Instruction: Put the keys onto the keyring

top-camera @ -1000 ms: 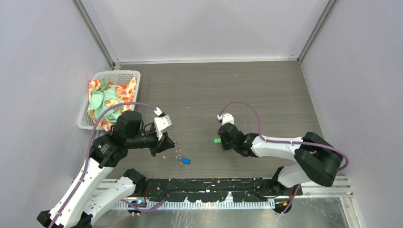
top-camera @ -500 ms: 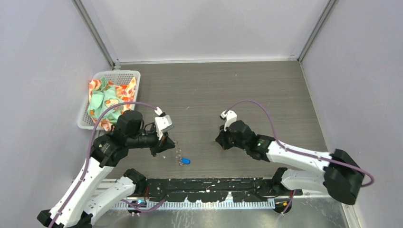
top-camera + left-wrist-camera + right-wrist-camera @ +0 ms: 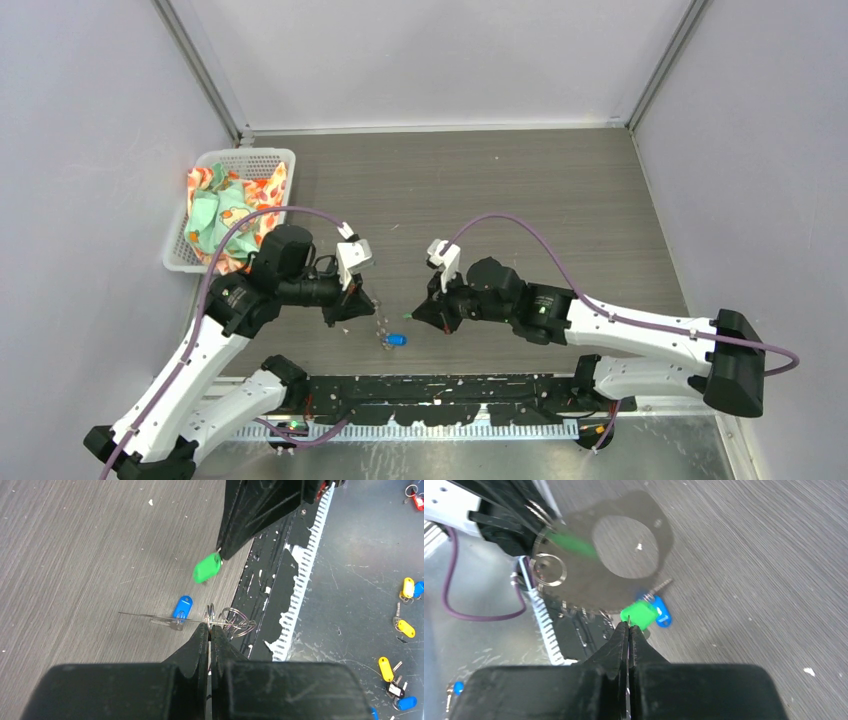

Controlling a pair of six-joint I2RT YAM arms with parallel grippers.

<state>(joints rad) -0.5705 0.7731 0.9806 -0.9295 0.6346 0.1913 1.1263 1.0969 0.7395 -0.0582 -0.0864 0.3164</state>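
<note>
My left pincer (image 3: 209,627) was clamped shut on the ring (image 3: 165,618), whose wire ran crosswise to the tips, the blue key (image 3: 182,607) just past them. Further ahead my right pincer (image 3: 629,625), shut on the green key (image 3: 207,568), was nearer it.

your left arm (image 3: 190,370) and right arm (image 3: 640,335) wore white shells over their long links, with bulky black housings at the joints. a purple cable (image 3: 505,216) ran along each one to the wrist, where a small white camera block (image 3: 355,256) sat. from the wrist views, your left gripper (image 3: 209,628) and right gripper (image 3: 628,626) showed matte black, wedge-shaped fingers tapering to thin tips.
</note>
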